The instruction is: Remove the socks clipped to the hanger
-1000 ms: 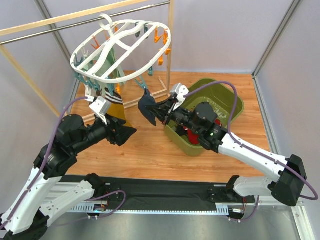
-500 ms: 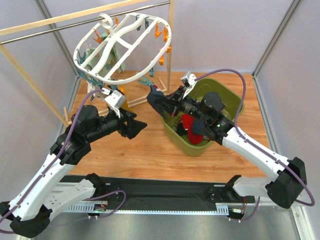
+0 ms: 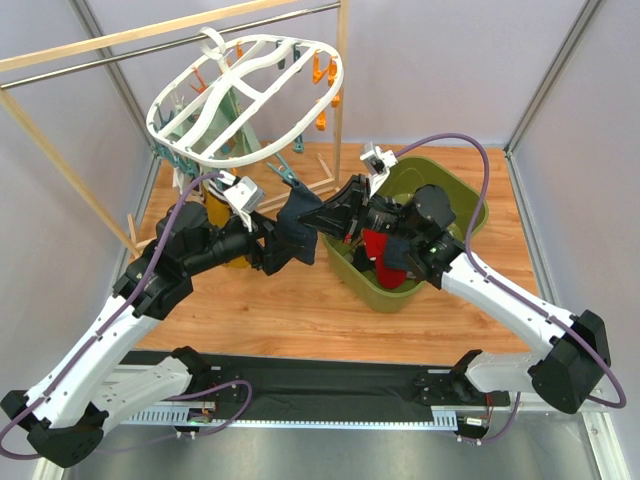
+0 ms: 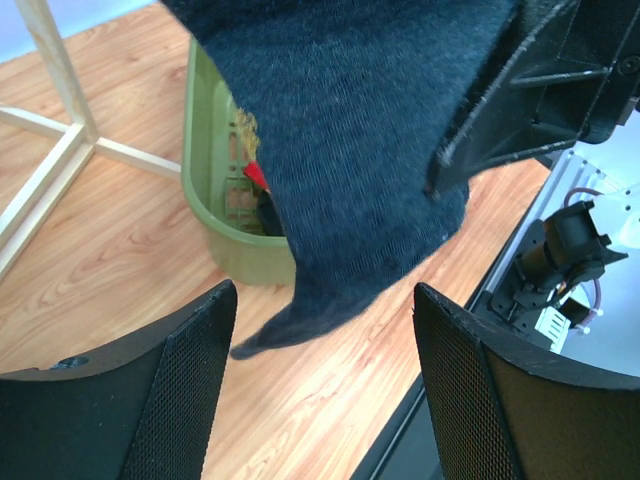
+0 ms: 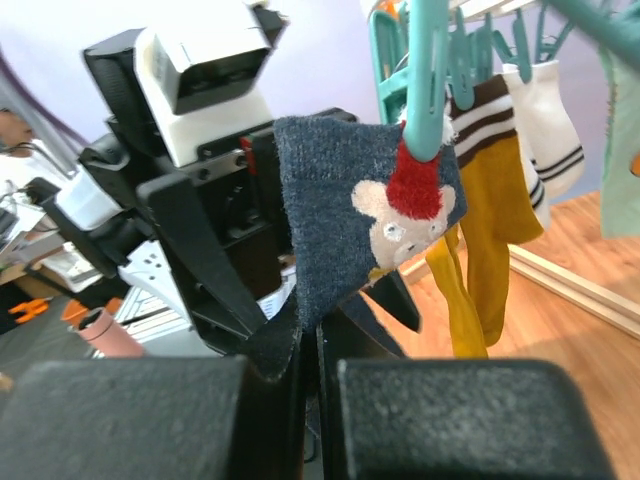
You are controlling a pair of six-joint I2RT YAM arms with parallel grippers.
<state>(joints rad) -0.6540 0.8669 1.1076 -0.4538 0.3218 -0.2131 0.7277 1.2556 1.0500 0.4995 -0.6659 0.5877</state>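
Note:
The white oval hanger [image 3: 245,95] hangs from the rail at the back left. A navy sock [image 3: 297,222] with a bear print [image 5: 400,215] dangles from one of the hanger's teal clips [image 5: 428,80]. My right gripper [image 5: 318,350] is shut on the sock's side. My left gripper [image 4: 325,330] is open, its fingers [image 4: 150,400] either side of the sock's hanging toe without touching it. A mustard sock [image 5: 480,230] and a white striped sock [image 5: 545,120] stay clipped behind.
A green basket [image 3: 470,205] stands right of centre with a red sock [image 3: 375,245] inside; its corner [image 4: 215,200] shows behind the navy sock. The wooden and metal rail frame [image 3: 340,90] rises at the back. A black mat [image 3: 330,385] lies along the near edge.
My left arm has swung right and forward, bringing its opening gripper around the navy sock. The right gripper has kept hold of that sock, shifting it slightly. The hanger has rocked.

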